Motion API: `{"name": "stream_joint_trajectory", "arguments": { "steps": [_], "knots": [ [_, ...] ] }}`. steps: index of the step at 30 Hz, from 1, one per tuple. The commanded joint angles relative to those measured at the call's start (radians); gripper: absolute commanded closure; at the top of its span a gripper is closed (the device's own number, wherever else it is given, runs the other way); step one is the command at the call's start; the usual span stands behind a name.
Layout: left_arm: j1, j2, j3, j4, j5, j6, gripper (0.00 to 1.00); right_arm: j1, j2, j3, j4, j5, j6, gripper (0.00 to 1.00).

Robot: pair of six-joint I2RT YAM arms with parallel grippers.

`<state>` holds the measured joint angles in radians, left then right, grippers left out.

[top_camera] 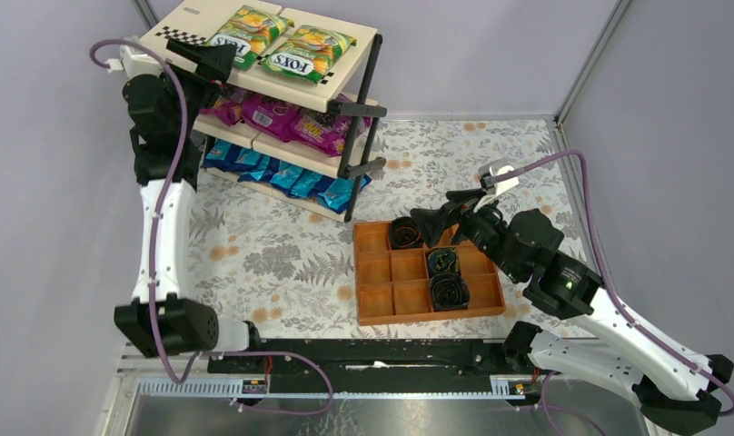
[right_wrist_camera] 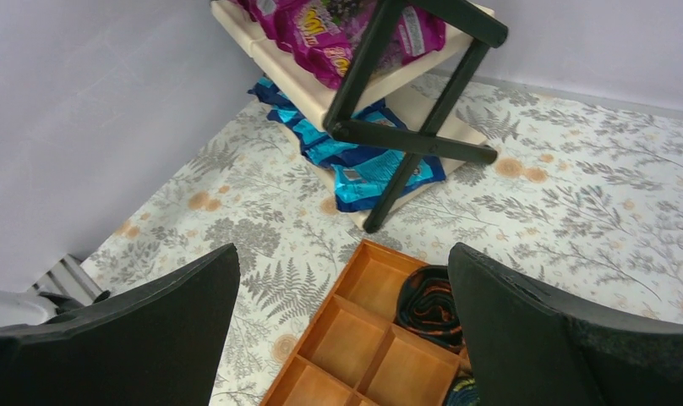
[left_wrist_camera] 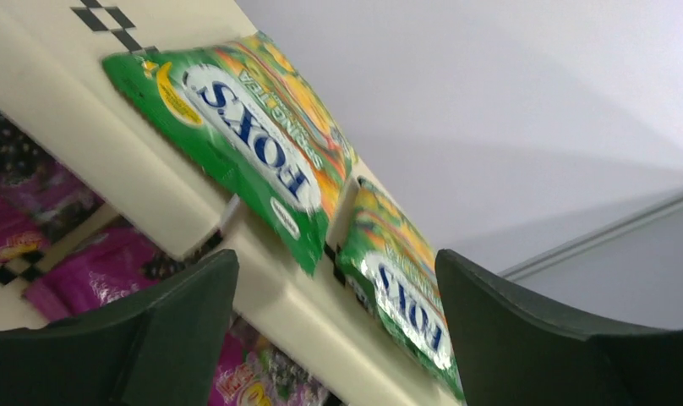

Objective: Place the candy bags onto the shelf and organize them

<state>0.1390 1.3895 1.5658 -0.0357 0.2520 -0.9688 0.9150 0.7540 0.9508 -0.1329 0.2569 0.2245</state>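
The shelf [top_camera: 186, 23] stands at the back left. Two green-yellow FOX'S candy bags [top_camera: 248, 34] [top_camera: 309, 53] lie on its top tier, magenta-purple bags [top_camera: 272, 116] on the middle tier, blue bags [top_camera: 295, 180] on the bottom tier. My left gripper [top_camera: 220, 62] is open and empty at the top tier's left front edge, beside the left green bag [left_wrist_camera: 249, 139]; the second green bag [left_wrist_camera: 401, 283] lies past it. My right gripper [top_camera: 436, 218] is open and empty, hovering over the tray; its wrist view shows the purple bags [right_wrist_camera: 321, 30] and blue bags [right_wrist_camera: 363, 165].
An orange-brown compartment tray [top_camera: 374, 272] sits on the floral tablecloth at centre right, holding three dark coiled rolls [top_camera: 405, 232] [top_camera: 443, 262] [top_camera: 450, 291]. The shelf's black posts [top_camera: 362, 136] face the tray. Grey walls enclose the back and sides.
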Motion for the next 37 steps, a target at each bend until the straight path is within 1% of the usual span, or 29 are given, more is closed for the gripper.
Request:
{"name": "stream_joint_trajectory", "arguments": {
  "steps": [1,4,7,10,12,13,15,19,22,25,28,31,33,37],
  "knots": [
    [0.001,-0.173,-0.083,-0.012,0.022,0.093,0.02,-0.003,-0.024,0.067,-0.042,0.076,-0.043,0.0],
    [0.001,-0.28,-0.153,0.004,0.061,0.159,0.01,-0.003,-0.047,0.109,-0.096,0.108,-0.063,0.0],
    [-0.032,-0.365,-0.239,0.107,0.198,0.213,0.01,-0.004,-0.069,0.171,-0.164,0.114,-0.072,0.0],
    [-0.166,-0.403,-0.29,0.171,0.244,0.266,0.01,-0.003,-0.079,0.248,-0.252,0.15,-0.073,0.0],
    [-0.29,-0.454,-0.339,0.219,0.219,0.347,0.01,-0.002,-0.083,0.298,-0.315,0.195,-0.073,0.0],
    [-0.345,-0.477,-0.344,0.219,0.206,0.386,0.01,-0.002,-0.088,0.318,-0.345,0.213,-0.073,0.0],
    [-0.403,-0.516,-0.331,0.19,0.216,0.438,0.01,-0.003,-0.102,0.351,-0.392,0.248,-0.076,0.0],
    [-0.407,-0.591,-0.334,0.158,0.271,0.504,0.01,-0.003,-0.146,0.388,-0.414,0.26,-0.088,0.0],
    [-0.407,-0.666,-0.39,0.191,0.258,0.548,0.01,-0.003,-0.169,0.405,-0.401,0.251,-0.101,0.0],
    [-0.407,-0.716,-0.44,0.245,0.233,0.559,0.01,-0.003,-0.163,0.43,-0.396,0.25,-0.116,0.0],
    [-0.407,-0.738,-0.475,0.286,0.231,0.56,0.01,-0.002,-0.153,0.441,-0.38,0.243,-0.126,0.0],
    [-0.407,-0.746,-0.503,0.292,0.234,0.568,0.01,-0.002,-0.149,0.429,-0.354,0.24,-0.137,0.0],
    [-0.407,-0.75,-0.524,0.293,0.225,0.577,0.01,-0.002,-0.149,0.405,-0.342,0.231,-0.148,0.0],
    [-0.406,-0.752,-0.551,0.276,0.198,0.615,0.01,-0.004,-0.168,0.339,-0.266,0.203,-0.156,0.0]
  ]
}}
